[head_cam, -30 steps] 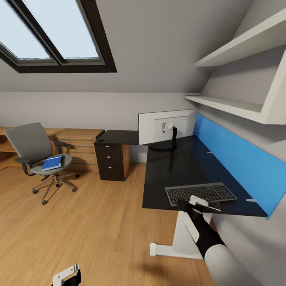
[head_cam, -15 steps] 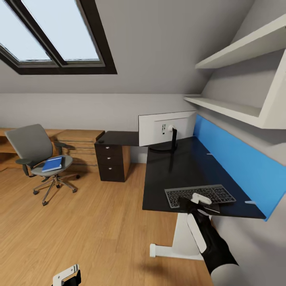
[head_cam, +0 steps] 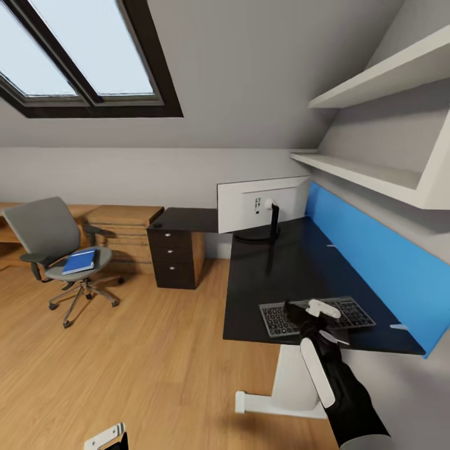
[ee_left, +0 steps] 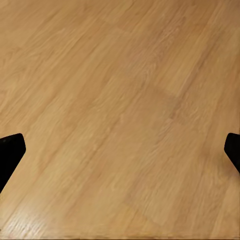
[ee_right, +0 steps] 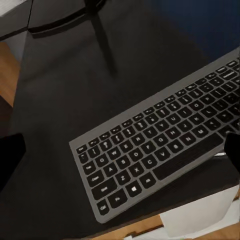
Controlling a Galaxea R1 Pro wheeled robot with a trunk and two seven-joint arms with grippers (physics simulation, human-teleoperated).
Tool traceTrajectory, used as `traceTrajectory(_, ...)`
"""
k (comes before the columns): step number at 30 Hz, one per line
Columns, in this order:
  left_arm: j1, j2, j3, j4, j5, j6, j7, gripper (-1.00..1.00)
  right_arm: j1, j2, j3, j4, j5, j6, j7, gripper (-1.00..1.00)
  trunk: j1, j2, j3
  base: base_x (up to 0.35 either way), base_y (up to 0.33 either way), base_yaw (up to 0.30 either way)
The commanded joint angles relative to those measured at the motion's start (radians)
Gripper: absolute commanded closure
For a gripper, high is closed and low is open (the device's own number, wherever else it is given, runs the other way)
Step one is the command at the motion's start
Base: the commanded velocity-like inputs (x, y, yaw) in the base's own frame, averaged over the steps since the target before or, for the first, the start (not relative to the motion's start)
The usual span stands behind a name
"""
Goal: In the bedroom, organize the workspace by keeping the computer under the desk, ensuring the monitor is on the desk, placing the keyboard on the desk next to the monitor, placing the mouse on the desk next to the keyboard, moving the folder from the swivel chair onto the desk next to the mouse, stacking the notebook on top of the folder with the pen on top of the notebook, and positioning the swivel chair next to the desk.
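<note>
The keyboard [head_cam: 317, 315] lies flat near the front end of the black desk [head_cam: 294, 262], which has a blue back panel. My right gripper [head_cam: 310, 312] hovers just above it, open. In the right wrist view its fingers [ee_right: 9, 161] are spread wide to either side of the keyboard [ee_right: 160, 152]. The monitor [head_cam: 262, 203] stands at the desk's far end, its white back towards me. The swivel chair [head_cam: 53, 247] stands off to the left on the floor with the blue folder [head_cam: 79, 261] on its seat. My left gripper [head_cam: 106, 437] hangs low over the wood floor [ee_left: 120, 100], open and empty.
A black three-drawer cabinet [head_cam: 175, 257] stands under the desk's left wing, with a light wooden chest [head_cam: 122, 228] beside it. White shelves [head_cam: 369, 169] jut out above the desk on the right wall. A skylight [head_cam: 75, 56] sits in the sloped ceiling.
My right gripper has reached a little further forward, from the keyboard's near edge to above its keys. The head view has drifted slightly. The keyboard, chair and folder stay put.
</note>
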Motion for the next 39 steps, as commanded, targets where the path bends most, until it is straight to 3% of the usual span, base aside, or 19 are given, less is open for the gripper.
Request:
traceTrajectory(1,-0.001,0.0,-0.003,0.016,0.01,-0.004,0.003,-1.0,-0.001,-0.001,0.002,-0.002,-0.001,0.001,-0.007,-1.0,0.001,-0.001,-0.001,0.321,-0.093,0.0)
traceTrajectory(4,-0.001,0.0,-0.003,0.043,0.009,-0.003,0.004,-1.0,-0.001,-0.005,0.004,-0.002,0.029,-0.001,-0.006,-1.0,0.001,-0.001,-0.001,0.322,-0.103,0.0)
traceTrajectory(5,-0.001,-0.001,-0.003,0.057,0.008,-0.004,0.004,-1.0,-0.003,-0.014,0.003,0.006,0.133,-0.002,-0.005,-1.0,0.001,-0.001,-0.001,0.219,-0.088,0.0)
traceTrajectory(7,-0.001,-0.001,-0.003,0.06,0.009,-0.004,0.004,-1.0,-0.016,-0.02,-0.001,0.024,0.187,-0.004,-0.004,-1.0,0.001,-0.001,-0.001,0.115,-0.046,0.0)
traceTrajectory(11,-0.001,0.0,-0.003,0.061,0.008,-0.005,0.004,-1.0,-0.08,-0.052,-0.004,0.109,0.213,-0.015,-0.003,-1.0,0.001,-0.001,-0.001,0.053,-0.021,0.0)
traceTrajectory(13,-0.001,0.0,-0.003,0.062,0.009,-0.005,0.004,-1.0,-0.126,-0.076,-0.004,0.175,0.218,-0.035,-0.003,-1.0,0.001,-0.001,-0.001,0.026,-0.011,0.0)
traceTrajectory(14,-0.001,0.0,-0.003,0.062,0.009,-0.006,0.004,-1.0,-0.175,-0.1,-0.005,0.258,0.22,-0.066,-0.003,-1.0,0.001,-0.001,-0.001,0.015,-0.006,0.0)
traceTrajectory(20,-0.001,0.0,-0.002,0.062,0.009,-0.006,0.004,-1.0,-0.323,-0.162,-0.005,0.572,0.221,-0.215,0.016,-1.0,0.001,-0.001,-0.001,0.008,-0.003,0.0)
traceTrajectory(26,-0.001,0.001,-0.002,0.062,0.009,-0.006,0.004,-1.0,-0.454,-0.216,-0.005,0.887,0.219,-0.38,0.126,-1.0,0.001,-0.001,-0.001,0.125,-0.001,0.0)
traceTrajectory(30,-0.001,0.001,-0.001,0.062,0.009,-0.006,0.004,-1.0,-0.483,-0.238,-0.008,0.961,0.207,-0.421,0.185,-1.0,0.001,-0.001,-0.001,0.268,0.0,0.0)
traceTrajectory(32,-0.001,0.001,-0.001,0.062,0.009,-0.006,0.004,-1.0,-0.494,-0.247,-0.017,0.989,0.18,-0.435,0.208,-1.0,0.001,-0.001,-0.001,0.297,0.0,0.0)
traceTrajectory(39,-0.001,0.001,-0.001,0.062,0.009,-0.008,0.005,-1.0,-0.503,-0.257,-0.035,1.02,0.113,-0.411,0.223,-1.0,0.001,-0.001,-0.001,0.305,-0.079,0.0)
